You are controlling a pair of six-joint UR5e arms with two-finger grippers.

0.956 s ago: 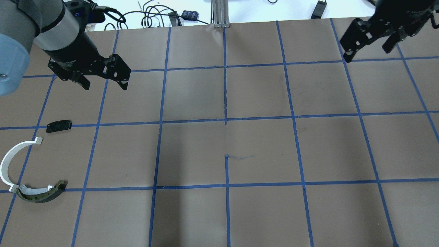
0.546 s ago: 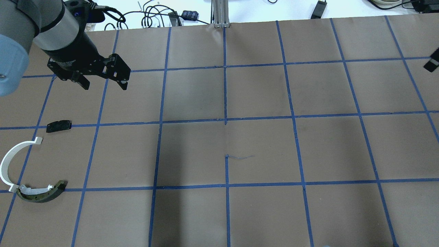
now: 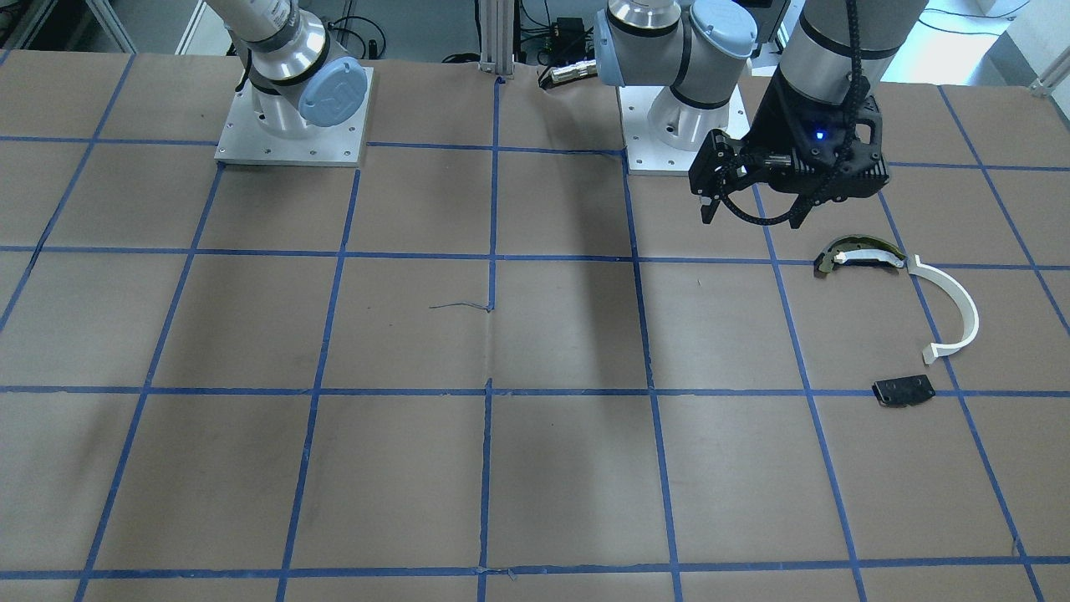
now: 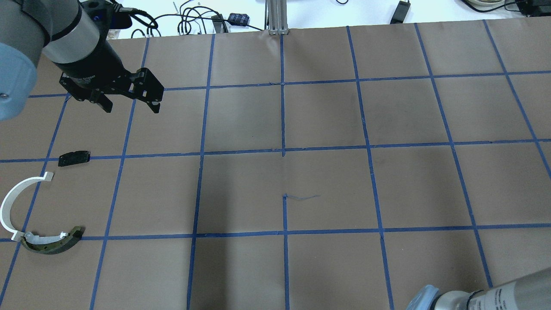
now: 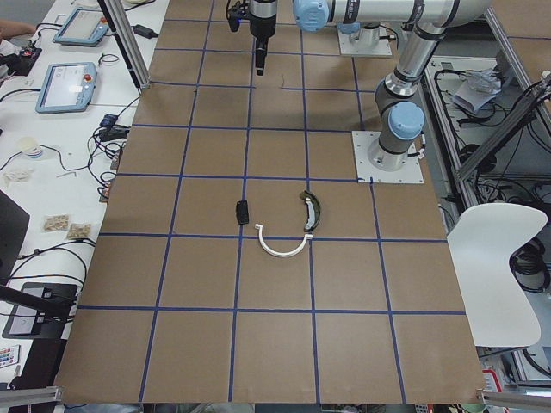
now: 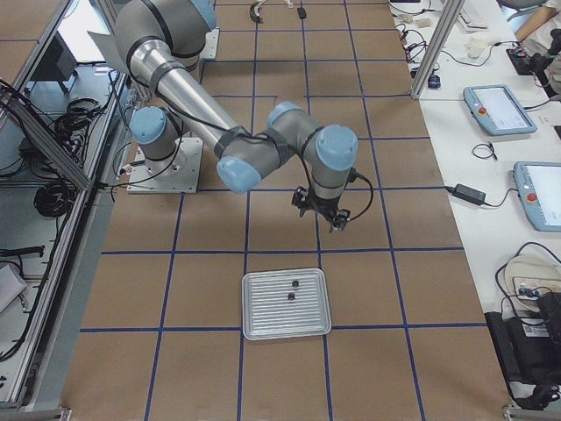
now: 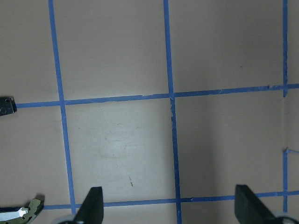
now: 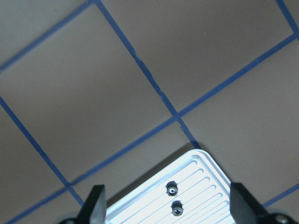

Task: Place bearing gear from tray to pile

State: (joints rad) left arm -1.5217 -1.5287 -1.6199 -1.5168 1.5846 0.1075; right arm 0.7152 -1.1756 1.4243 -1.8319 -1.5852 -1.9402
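The pile lies at the table's left: a white half-ring arc [image 4: 10, 202], a dark curved piece with a cream strip [image 4: 51, 243] and a flat black plate [image 4: 74, 158]. It also shows in the front view, with the arc [image 3: 957, 305] beside the plate [image 3: 903, 390]. My left gripper [image 4: 131, 107] hangs open and empty above the table, beyond the pile. A silver ribbed tray [image 6: 263, 324] holds two small dark bearing gears [image 8: 173, 189] [image 8: 177, 209]. My right gripper [image 8: 169, 207] is open and empty, above the table just short of the tray [image 8: 205, 163].
Cables and an aluminium post [image 4: 275, 17] line the far table edge. Both robot bases [image 3: 292, 134] stand on the table. A side bench with tablets [image 6: 500, 110] runs along the operators' side. My right arm's elbow [image 4: 473, 299] shows at the overhead view's bottom right.
My right gripper has swung out of the overhead view at the top right, and part of that arm now shows at the bottom right. The left arm and the pile have not moved.
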